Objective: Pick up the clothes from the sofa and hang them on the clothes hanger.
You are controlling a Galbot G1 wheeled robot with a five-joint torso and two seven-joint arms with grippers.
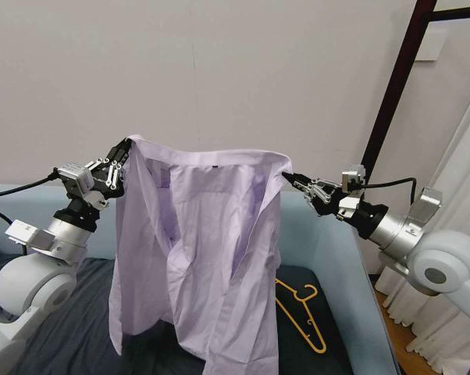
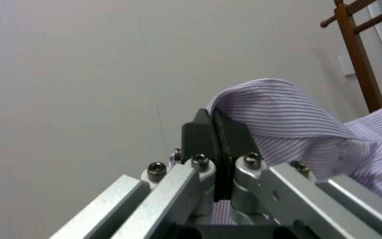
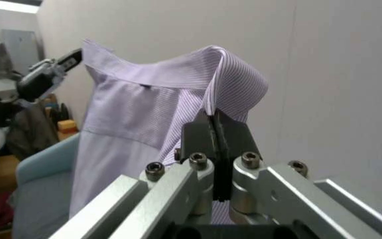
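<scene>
The lilac shirt (image 1: pixel 204 234) is held spread above the sofa (image 1: pixel 336 258). It is pinched tight at one end of the collar by the left hand (image 1: pixel 127 152) at 9 o'clock and at the other by the right hand (image 1: pixel 290 180) at 3 o'clock. It is judged light, limp and prone to slipping, so the collar's ends are favoured as holds. A yellow hanger (image 1: pixel 301 308) lies at 5 o'clock.

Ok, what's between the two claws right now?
The lilac shirt, spread open between the left claw and right claw, each shut on its top edge; the head view shows it.
</scene>
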